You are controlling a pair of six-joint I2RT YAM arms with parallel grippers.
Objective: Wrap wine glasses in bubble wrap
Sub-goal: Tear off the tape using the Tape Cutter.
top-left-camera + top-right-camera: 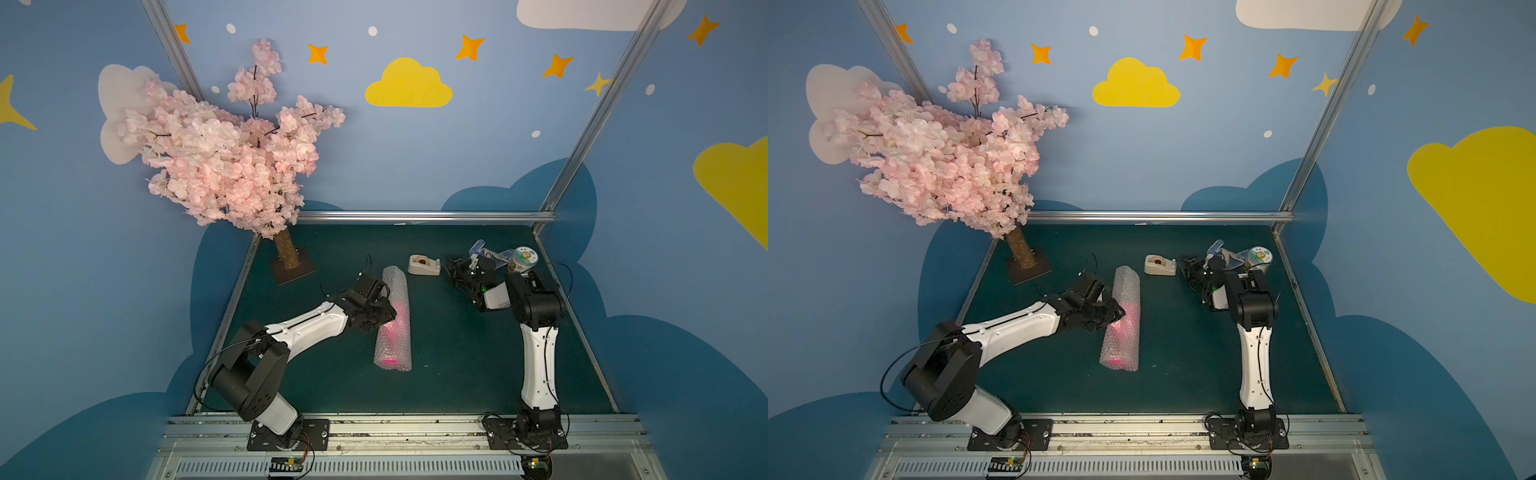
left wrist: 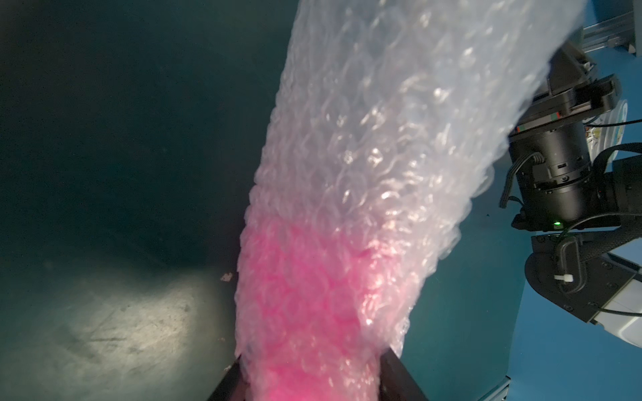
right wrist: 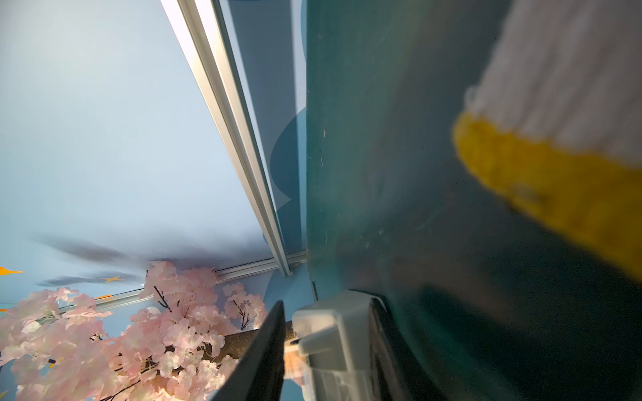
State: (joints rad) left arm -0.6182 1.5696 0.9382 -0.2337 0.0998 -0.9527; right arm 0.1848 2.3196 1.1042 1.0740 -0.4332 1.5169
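One goblet, one sheet of bubble wrap, rolled together mid-table.

The hot-pink goblet (image 1: 392, 334) lies inside the bubble wrap (image 1: 395, 286), a single tube running near to far on the green table (image 1: 457, 365), with pink showing through its near half. The left gripper (image 1: 388, 316) reaches in from the left and pinches the tube at its middle; in the left wrist view its fingers (image 2: 399, 382) press the wrap on both sides. One beige tape dispenser (image 1: 424, 265) sits far right of the tube. The right gripper (image 1: 449, 264) is just right of it, jaws spread about its end, with a slit of gap at one finger. One printed tub (image 1: 524, 258) stands behind that arm, partly hidden by its elbow. One pink blossom tree (image 1: 220, 166) stands far left.
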